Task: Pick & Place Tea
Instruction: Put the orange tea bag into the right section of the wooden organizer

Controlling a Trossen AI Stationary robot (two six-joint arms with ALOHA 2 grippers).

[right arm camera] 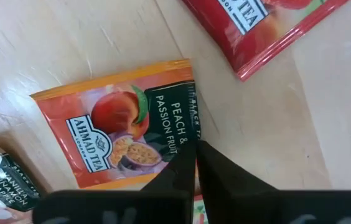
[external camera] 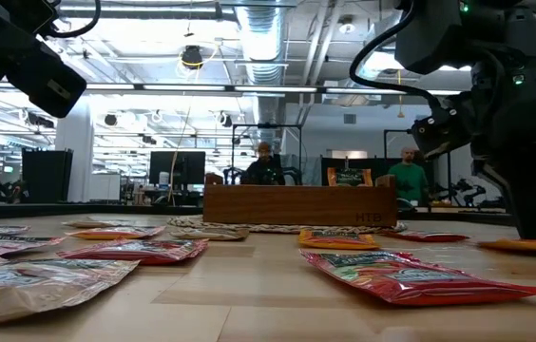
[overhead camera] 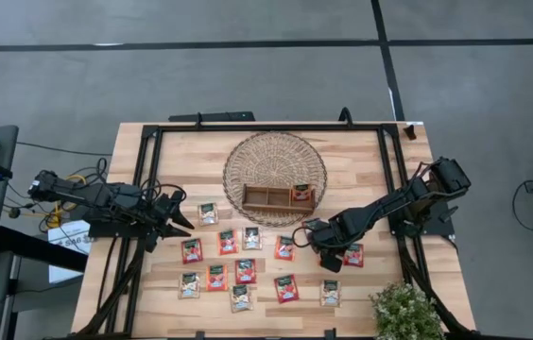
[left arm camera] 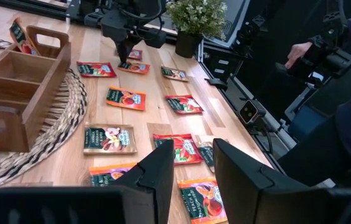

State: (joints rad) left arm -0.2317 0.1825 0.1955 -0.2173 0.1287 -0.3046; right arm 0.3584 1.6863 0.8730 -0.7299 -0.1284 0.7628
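Right gripper [overhead camera: 327, 257] is down at the table among the tea sachets [overhead camera: 238, 269], its fingers [right arm camera: 185, 168] drawn together to a narrow slit. In the right wrist view the tips meet at the edge of an orange peach and passion fruit sachet [right arm camera: 126, 134] lying flat on the wood; whether that edge is actually pinched cannot be told. Left gripper [overhead camera: 180, 219] hangs over the table's left side, jaws parted, nothing between them. Remaining sachets lie scattered flat across the table [overhead camera: 361, 179]. One sachet [overhead camera: 300, 193] stands in an end compartment of the wooden tray [overhead camera: 262, 197], which sits on a woven mat [overhead camera: 248, 156].
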